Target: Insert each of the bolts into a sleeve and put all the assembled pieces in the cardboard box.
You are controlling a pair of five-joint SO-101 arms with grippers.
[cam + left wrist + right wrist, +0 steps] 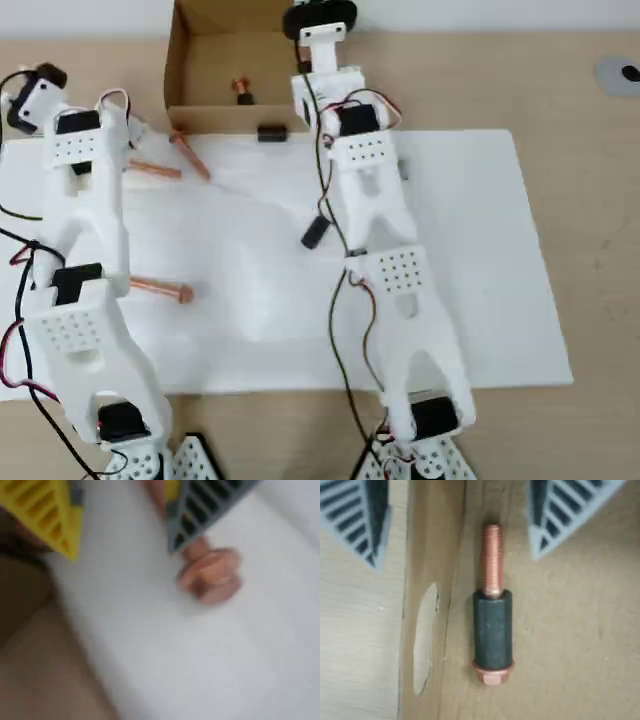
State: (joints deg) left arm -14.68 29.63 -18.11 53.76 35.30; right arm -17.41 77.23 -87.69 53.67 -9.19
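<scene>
Right gripper (456,560) over cardboard box (180,70): fingers spread wide, holding nothing. Assembled piece (493,630), copper bolt through black sleeve, lies flat on box floor beneath. Left gripper (121,550) low over white sheet (460,250) on desk (580,200): fingers apart, nothing clamped; loose bolt (212,575) just beside grey finger (210,505). Bare sleeve (272,132) on sheet just outside box front wall; second sleeve (315,232) beside right arm. Another bolt (160,290) beside left arm.

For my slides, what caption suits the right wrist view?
Open right gripper above an assembled bolt and sleeve lying in the cardboard box.
</scene>
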